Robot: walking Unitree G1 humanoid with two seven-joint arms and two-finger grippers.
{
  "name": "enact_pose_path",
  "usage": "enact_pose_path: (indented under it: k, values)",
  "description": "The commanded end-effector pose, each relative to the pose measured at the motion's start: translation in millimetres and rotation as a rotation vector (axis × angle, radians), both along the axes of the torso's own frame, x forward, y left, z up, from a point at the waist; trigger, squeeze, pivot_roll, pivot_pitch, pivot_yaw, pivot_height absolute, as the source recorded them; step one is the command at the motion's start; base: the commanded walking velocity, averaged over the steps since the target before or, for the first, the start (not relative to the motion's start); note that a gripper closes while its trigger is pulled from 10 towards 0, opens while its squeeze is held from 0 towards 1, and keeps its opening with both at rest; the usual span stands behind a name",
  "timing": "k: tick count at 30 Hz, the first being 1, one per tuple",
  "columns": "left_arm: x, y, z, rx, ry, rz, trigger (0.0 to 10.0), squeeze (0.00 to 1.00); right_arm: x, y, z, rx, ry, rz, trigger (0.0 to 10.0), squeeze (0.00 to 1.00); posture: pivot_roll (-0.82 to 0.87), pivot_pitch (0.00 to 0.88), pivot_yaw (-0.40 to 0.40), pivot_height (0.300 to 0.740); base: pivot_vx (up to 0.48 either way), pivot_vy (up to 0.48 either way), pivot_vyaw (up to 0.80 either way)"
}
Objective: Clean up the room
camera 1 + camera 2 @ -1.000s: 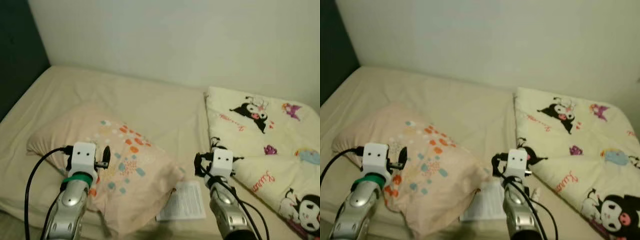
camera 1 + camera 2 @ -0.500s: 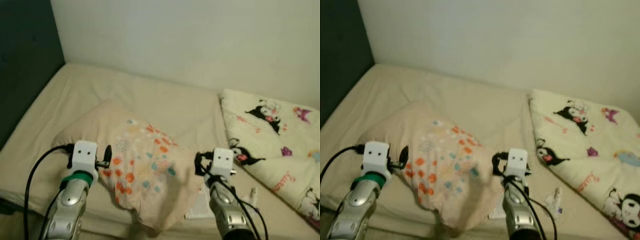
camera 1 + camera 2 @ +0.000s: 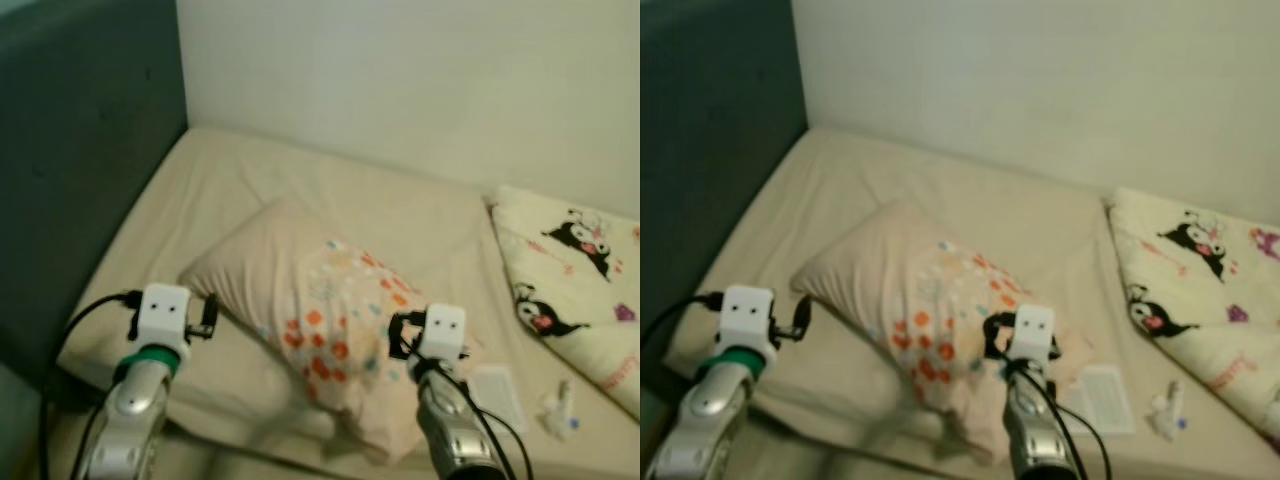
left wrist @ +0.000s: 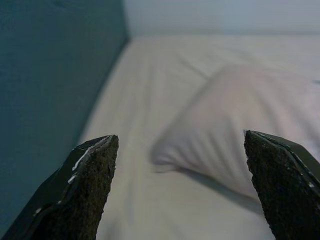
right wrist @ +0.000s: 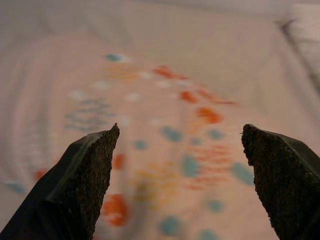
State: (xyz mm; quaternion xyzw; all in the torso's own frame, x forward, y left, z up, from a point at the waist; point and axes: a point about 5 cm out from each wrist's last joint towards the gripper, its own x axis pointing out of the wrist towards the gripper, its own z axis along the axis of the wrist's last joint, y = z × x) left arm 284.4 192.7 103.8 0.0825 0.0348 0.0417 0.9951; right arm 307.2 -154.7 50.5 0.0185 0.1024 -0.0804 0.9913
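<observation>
A peach pillow (image 3: 320,320) with orange and blue spots lies on the beige bed (image 3: 330,190). To its right lie a white leaflet (image 3: 497,393) and a small white item (image 3: 558,410). A cream blanket (image 3: 580,270) with cartoon figures is spread at the far right. My left gripper (image 3: 203,318) hovers open over the bed's near left edge, with the pillow's left end (image 4: 225,125) ahead of it. My right gripper (image 3: 408,336) hovers open over the pillow's spotted part (image 5: 175,125). Neither holds anything.
A dark teal headboard (image 3: 80,180) rises along the bed's left side. A pale wall (image 3: 420,80) closes the far side. Bare sheet lies between the pillow and the wall.
The camera has swung to the left, so the pillow and blanket have slid right in the picture and more of the teal headboard has come into view. Both arms have moved with it.
</observation>
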Motion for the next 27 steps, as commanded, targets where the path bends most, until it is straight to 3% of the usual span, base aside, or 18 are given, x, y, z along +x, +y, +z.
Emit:
enact_pose_path:
  k: [1, 6, 16, 27]
  values:
    - [-2.4, -5.3, -6.6, -0.011, 0.028, -0.017, 10.0, 0.00, -3.2, -6.0, -4.2, -0.001, 0.019, -0.021, 10.0, 0.00, 0.15, 0.014, -0.086, 0.740, 0.000, 0.390, 0.00]
    - [-3.2, -6.1, -10.0, 0.038, 0.070, -0.046, 10.0, 0.00, -3.9, -6.6, -4.2, 0.001, 0.019, -0.025, 10.0, 0.00, 0.15, 0.014, -0.086, 0.740, 0.000, 0.077, 0.00]
    - [-6.5, -3.3, -15.7, 0.037, 0.107, -0.041, 10.0, 0.00, -4.4, -6.7, -4.7, 0.002, 0.019, -0.032, 10.0, 0.00, 0.15, 0.014, -0.086, 0.740, 0.000, -0.480, 0.00]
    - [-4.1, -16.3, -18.5, 0.058, 0.123, -0.092, 10.0, 0.00, -5.3, -9.3, -0.3, -0.018, -0.013, -0.044, 10.0, 0.00, 0.14, 0.026, -0.080, 0.740, 0.000, 0.000, 0.00]
